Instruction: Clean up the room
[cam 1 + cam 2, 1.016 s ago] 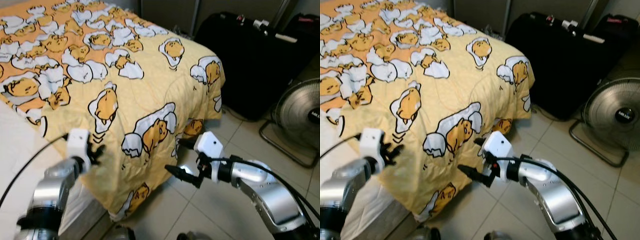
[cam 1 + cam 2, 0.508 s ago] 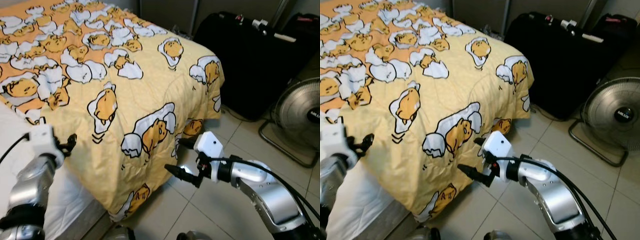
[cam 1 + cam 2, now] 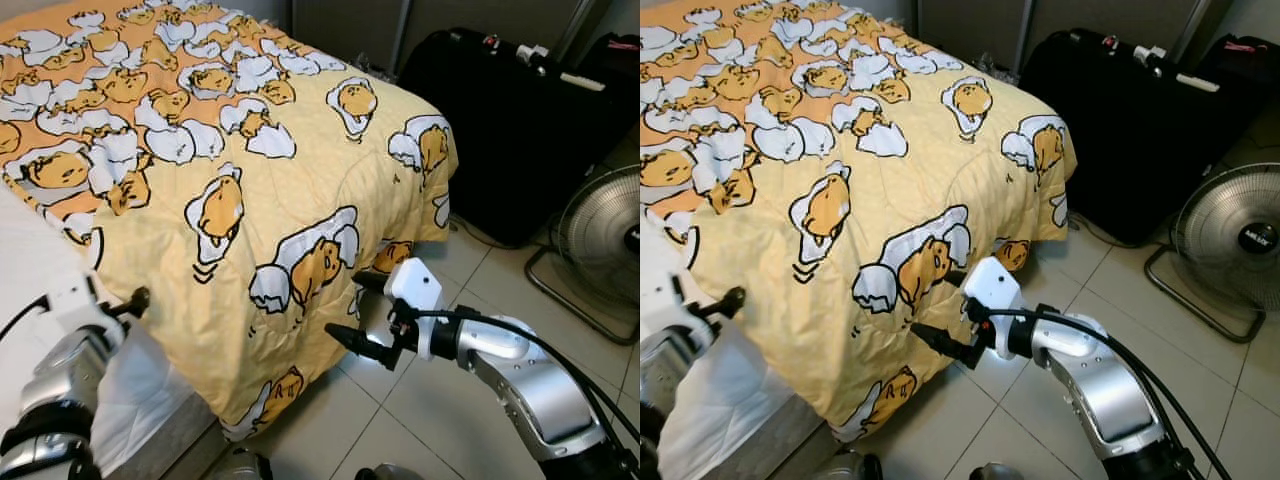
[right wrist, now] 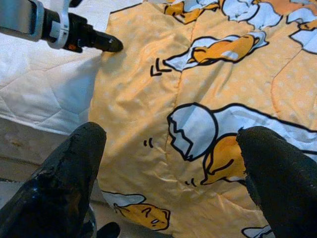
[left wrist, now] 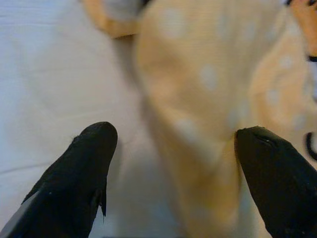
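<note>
Lower now, left gripper (image 5: 171, 144) — fingers apart — straddles the blanket (image 3: 300, 170) edge beside white mattress (image 5: 44, 59).

Silver arms, white wrists, black cables

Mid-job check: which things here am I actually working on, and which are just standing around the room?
In the job:
- yellow blanket, draped over the bed corner
- white mattress, bared at the near edge
- left gripper, open at the blanket's edge
- right gripper, open, facing the hanging side

Just standing about:
- black suitcase
- floor fan
</note>
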